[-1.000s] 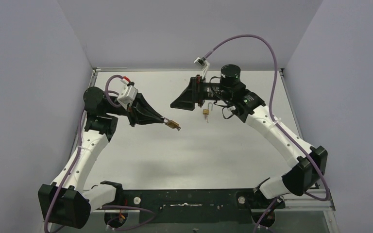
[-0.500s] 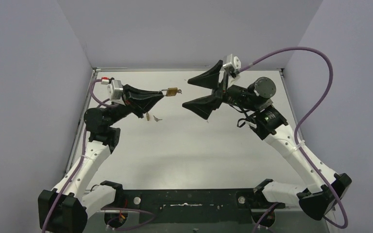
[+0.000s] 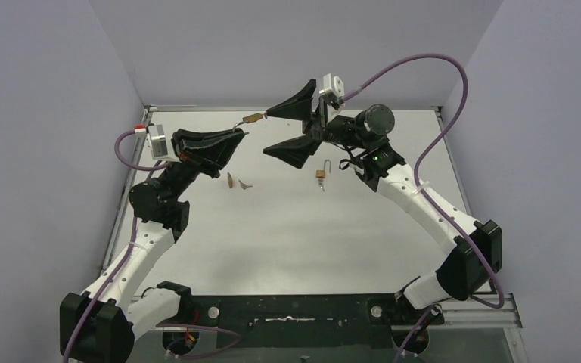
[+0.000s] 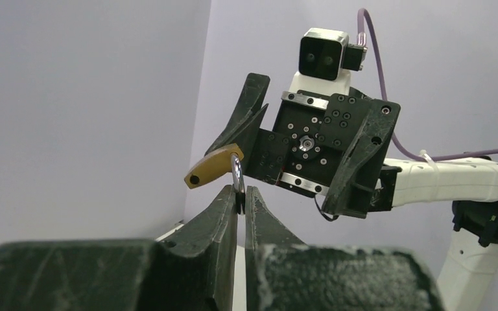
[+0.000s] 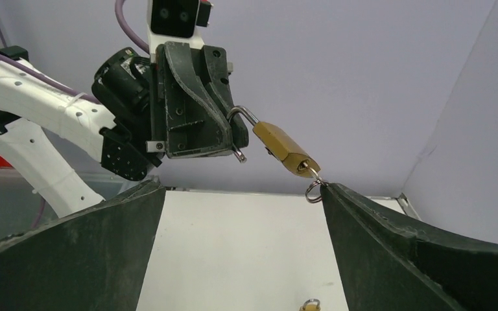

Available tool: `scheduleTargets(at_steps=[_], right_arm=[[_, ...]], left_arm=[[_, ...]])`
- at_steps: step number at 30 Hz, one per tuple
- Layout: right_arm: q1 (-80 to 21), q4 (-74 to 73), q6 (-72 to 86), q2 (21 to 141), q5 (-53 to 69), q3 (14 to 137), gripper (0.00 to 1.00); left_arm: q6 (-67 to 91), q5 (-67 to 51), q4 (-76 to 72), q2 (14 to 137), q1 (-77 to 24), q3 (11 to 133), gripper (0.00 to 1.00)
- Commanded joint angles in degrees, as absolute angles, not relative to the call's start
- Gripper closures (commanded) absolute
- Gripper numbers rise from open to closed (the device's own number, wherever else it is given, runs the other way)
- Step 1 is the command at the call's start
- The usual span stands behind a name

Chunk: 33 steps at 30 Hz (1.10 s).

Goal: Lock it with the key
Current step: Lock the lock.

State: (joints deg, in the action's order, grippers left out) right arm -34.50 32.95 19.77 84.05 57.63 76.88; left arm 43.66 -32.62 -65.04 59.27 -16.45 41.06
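Left claw [image 4: 240,194], high above the table [image 3: 287,227] on a bent arm, is pressed together on the steel shackle of a brass padlock [image 4: 213,168]. The blocky body juts toward the right claw [image 3: 267,133], keyhole end leading, with a small metal ring [image 5: 314,192] hanging against one black finger. That claw faces it, spread wide. A second padlock [image 3: 321,175] lies on the table.

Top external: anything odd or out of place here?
Yes. A second padlock sits on the table, shackle apparently open, and what look like loose keys lie apart from it. The held padlock hangs mid-air, pinched only by its shackle in the left tool; the right tool is open.
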Motion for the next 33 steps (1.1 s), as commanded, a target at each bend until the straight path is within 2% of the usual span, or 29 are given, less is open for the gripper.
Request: scheduleTargets(at_steps=[1,9,16,21,26,33], right_arm=[[-33.8,43.8,23.9,85.8,61.0,82.8,0.01],[-32.3,49.3,24.8,86.7,56.6,82.3,0.0],[-29.5,54.4,23.4,82.3,48.7,77.0,0.0],[-29.7,53.5,29.1,85.1,56.4,82.0,0.01],[-30.9,62.4,41.7,90.9,63.1,87.0,0.03],[-33.5,51.9,33.6,92.9,64.3,88.8,0.05]], left_arm=[[46.0,-32.3,-71.3,57.8,-16.7,41.8,1.0],[46.6,-33.2,-70.5,57.6,-16.7,42.3,1.0],[44.2,-32.5,-66.2,56.2,-16.5,43.1,1.0],[45.1,-32.8,-66.6,56.9,-16.3,43.7,1.0],[46.0,-32.3,-68.1,57.7,-16.3,43.7,1.0],[46.2,-32.4,-68.0,57.7,-16.2,43.9,1.0]])
